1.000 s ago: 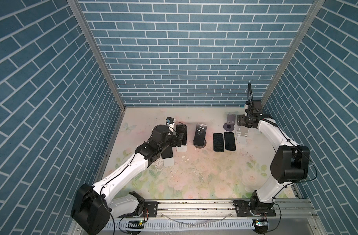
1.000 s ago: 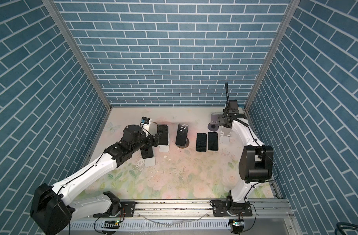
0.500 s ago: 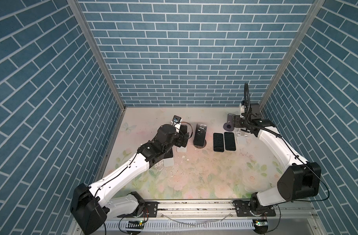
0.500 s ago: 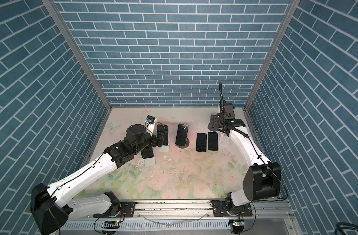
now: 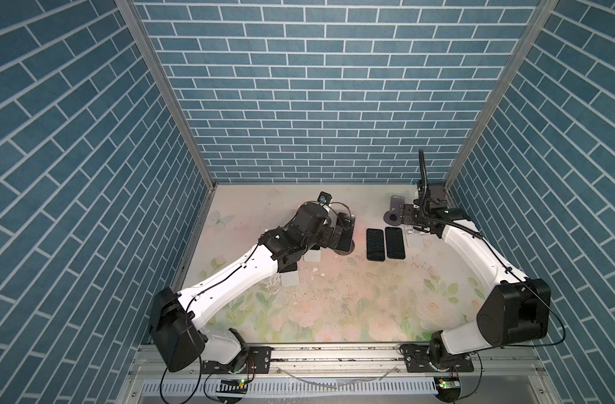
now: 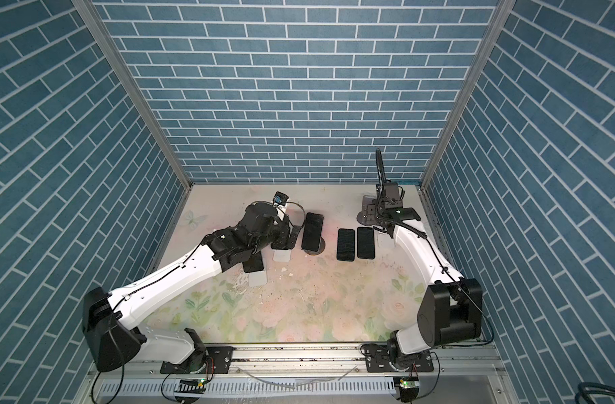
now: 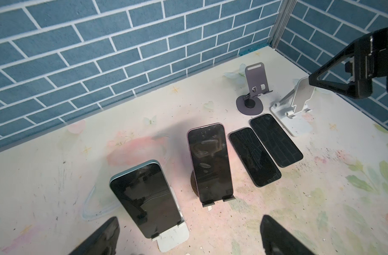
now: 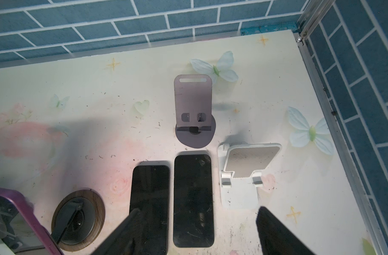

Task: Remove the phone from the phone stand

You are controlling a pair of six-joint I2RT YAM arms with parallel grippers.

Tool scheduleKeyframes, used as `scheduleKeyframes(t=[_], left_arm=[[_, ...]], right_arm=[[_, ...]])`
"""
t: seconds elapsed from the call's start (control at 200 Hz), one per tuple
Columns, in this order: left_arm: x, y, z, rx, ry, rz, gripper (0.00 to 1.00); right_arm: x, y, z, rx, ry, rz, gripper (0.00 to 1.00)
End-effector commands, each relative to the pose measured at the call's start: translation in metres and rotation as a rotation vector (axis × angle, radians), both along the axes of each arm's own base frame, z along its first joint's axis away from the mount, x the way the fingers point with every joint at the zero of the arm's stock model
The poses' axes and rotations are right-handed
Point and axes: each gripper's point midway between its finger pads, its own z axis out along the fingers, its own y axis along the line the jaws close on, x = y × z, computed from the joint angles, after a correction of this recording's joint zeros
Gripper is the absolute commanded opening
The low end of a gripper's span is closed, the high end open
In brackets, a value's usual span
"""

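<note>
My left claw (image 7: 189, 220) gapes empty at the wrist view's bottom, the teal phone (image 7: 144, 198) leaning on its white stand (image 7: 173, 239) just ahead. A crooked pinch could topple both (the purple phone (image 7: 210, 163) stands close); my right claw (image 8: 198, 210) is open too.

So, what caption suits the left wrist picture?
Open left claw faces teal phone and purple phone on stands; two flat phones, two empty stands beyond.
</note>
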Motion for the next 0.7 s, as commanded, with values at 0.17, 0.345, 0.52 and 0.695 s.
scheduleKeyframes(t=[0.17, 0.345, 0.52, 0.695], left_arm=[[0.004, -0.029, -0.019, 0.050, 0.116, 0.007, 1.00], [0.007, -0.043, -0.036, 0.092, 0.196, -0.002, 1.00], [0.011, -0.052, -0.046, 0.120, 0.240, -0.009, 1.00], [0.017, -0.060, -0.063, 0.162, 0.279, -0.008, 1.00]], right_arm=[[-0.013, -0.006, 0.001, 0.002, 0.000, -0.032, 0.82], [-0.016, -0.009, -0.005, -0.015, 0.014, -0.035, 0.82], [-0.019, -0.012, -0.008, -0.027, 0.018, -0.039, 0.82], [-0.021, -0.013, -0.010, -0.037, 0.021, -0.039, 0.82]])
